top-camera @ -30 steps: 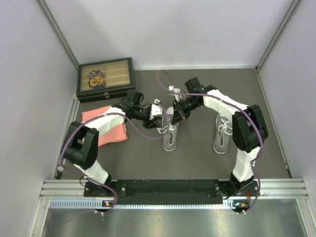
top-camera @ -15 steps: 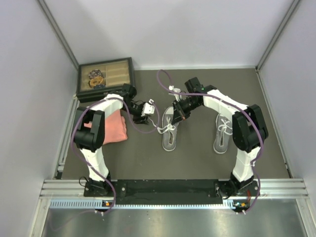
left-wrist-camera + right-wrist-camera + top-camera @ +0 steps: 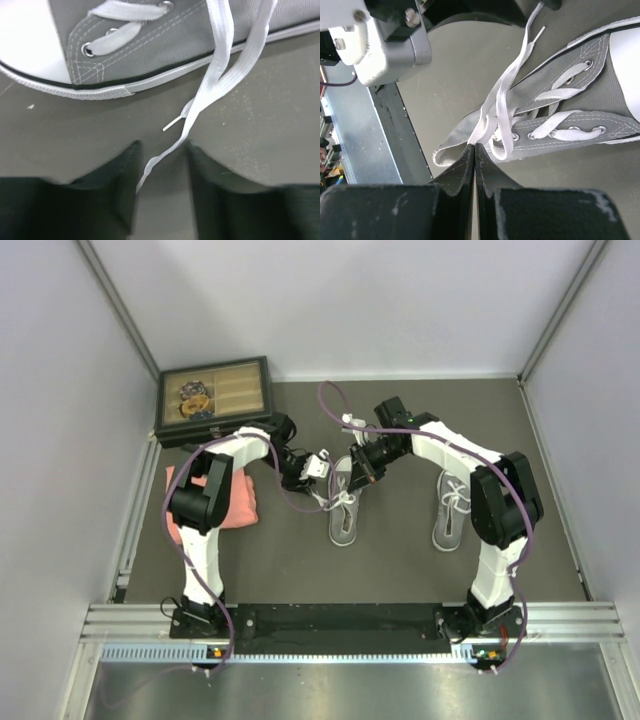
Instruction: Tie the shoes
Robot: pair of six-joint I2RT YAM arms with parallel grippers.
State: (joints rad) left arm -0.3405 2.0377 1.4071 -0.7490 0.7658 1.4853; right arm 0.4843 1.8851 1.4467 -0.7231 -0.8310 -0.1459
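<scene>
Two grey canvas shoes with white toe caps lie on the dark table: one in the middle, one to the right with its laces crossed. My left gripper is open beside the middle shoe; in the left wrist view a loose white lace end from that shoe lies on the table between the fingers, not gripped. My right gripper is over the same shoe's top; in the right wrist view it is shut on a bunch of white lace above the shoe's opening.
A pink folded cloth lies under the left arm. A dark box with compartments stands at the back left. Purple cables loop over both arms. Grey walls close in the table on three sides.
The left arm's elbow swung up and back. Its gripper drew away to the left of the shoe, then came back beside it. The right arm held still.
</scene>
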